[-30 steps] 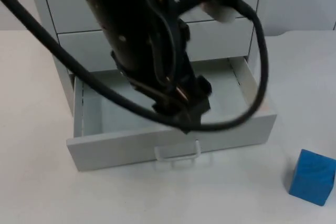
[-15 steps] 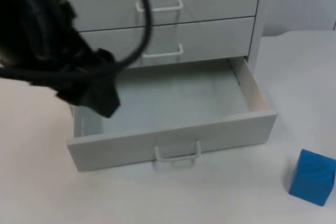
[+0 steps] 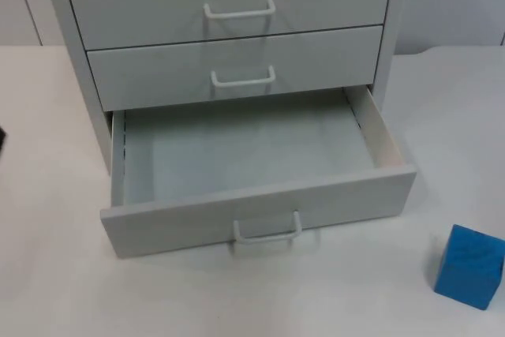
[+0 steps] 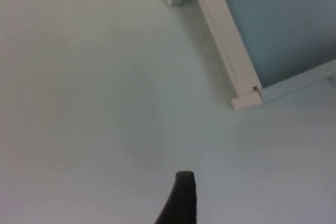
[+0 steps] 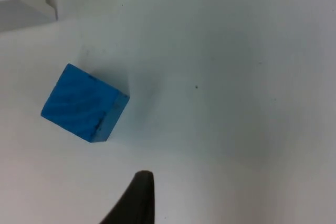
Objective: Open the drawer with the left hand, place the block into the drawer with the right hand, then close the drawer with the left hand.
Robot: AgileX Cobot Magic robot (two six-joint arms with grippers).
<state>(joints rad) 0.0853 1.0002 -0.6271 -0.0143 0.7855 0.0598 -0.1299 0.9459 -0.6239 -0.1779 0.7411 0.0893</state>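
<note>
The left arm has cleared the open drawer (image 3: 252,171), its gripper (image 4: 178,203) now over bare table; finger state unclear for both. The blue block (image 3: 469,266) waits near-right for the right gripper (image 5: 134,200).

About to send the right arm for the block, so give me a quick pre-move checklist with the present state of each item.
1. Bottom drawer pulled out: ok, front well forward of the cabinet.
2. Drawer interior free for the block: ok, its floor looks bare.
3. Blue block reachable: ok, it sits on the white table to the right of the drawer front, apart from it.
4. Left gripper out of the way: ok, over bare table beside the drawer's left corner.
5. Right gripper lined up: not yet, high above the table and off to the side of the block, not touching it.
6. Right gripper open: cannot tell.
</note>
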